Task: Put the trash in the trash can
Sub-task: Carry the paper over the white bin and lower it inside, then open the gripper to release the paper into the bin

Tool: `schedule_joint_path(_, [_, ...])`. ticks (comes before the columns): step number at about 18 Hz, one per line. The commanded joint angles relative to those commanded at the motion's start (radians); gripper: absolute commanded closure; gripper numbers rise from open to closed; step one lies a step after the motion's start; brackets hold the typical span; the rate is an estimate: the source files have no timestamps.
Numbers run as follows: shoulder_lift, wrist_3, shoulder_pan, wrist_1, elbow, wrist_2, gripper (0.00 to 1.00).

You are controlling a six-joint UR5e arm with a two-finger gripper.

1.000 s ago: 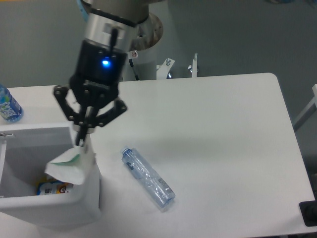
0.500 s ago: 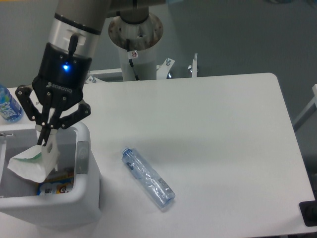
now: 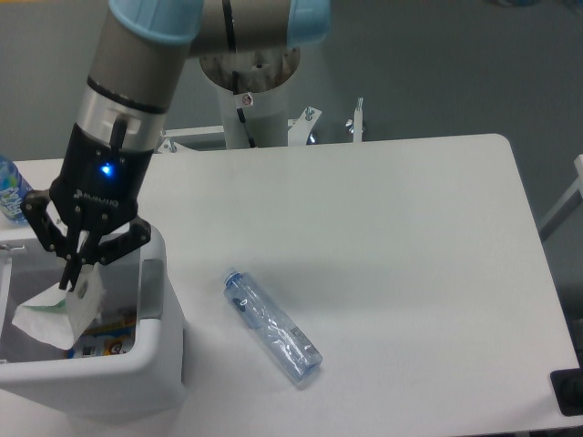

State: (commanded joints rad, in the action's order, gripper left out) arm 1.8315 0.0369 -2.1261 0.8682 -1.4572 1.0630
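Observation:
My gripper [image 3: 73, 278] is shut on the white paper packet [image 3: 56, 311], which hangs from the fingertips inside the mouth of the white trash can [image 3: 159, 360] at the front left. The clear bluish crinkled bottle [image 3: 272, 328] lies on its side on the white table, to the right of the can and apart from the gripper. A piece of colourful printed trash [image 3: 105, 337] lies on the can's floor.
A bottle with a blue label [image 3: 11, 193] stands at the left edge behind the can. The arm's white base column [image 3: 250, 100] stands behind the table. A dark object [image 3: 568, 391] shows at the lower right corner.
My gripper has moved left and slightly down with the packet, from over the can's right rim to inside its opening. The bottle on the table has not moved.

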Motion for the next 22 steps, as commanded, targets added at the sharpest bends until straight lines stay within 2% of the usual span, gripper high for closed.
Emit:
schedule_joint_path(2, [0.003,-0.017,0.005,-0.002,-0.020,0.003,1.00])
schedule_joint_path(5, [0.012,-0.022,0.006,-0.002,-0.017,0.003,0.96])
schedule_joint_path(11, [0.014,-0.022,0.006,-0.002,-0.022,0.005,0.96])
schedule_joint_path(14, [0.021,-0.025,0.006,-0.005,-0.019,0.005,0.90])
schedule_joint_path(16, [0.026,-0.037,0.006,-0.003,-0.014,0.005,0.71])
schedule_joint_path(17, [0.029,-0.041,0.006,-0.005,-0.009,0.005,0.57])
schedule_joint_path(18, [0.029,-0.052,0.006,-0.005,-0.006,0.005,0.34])
schedule_joint_path(19, [0.028,-0.069,0.005,-0.003,-0.002,0.005,0.21])
schedule_joint_path(22, [0.015,-0.080,0.003,0.002,0.017,0.005,0.00])
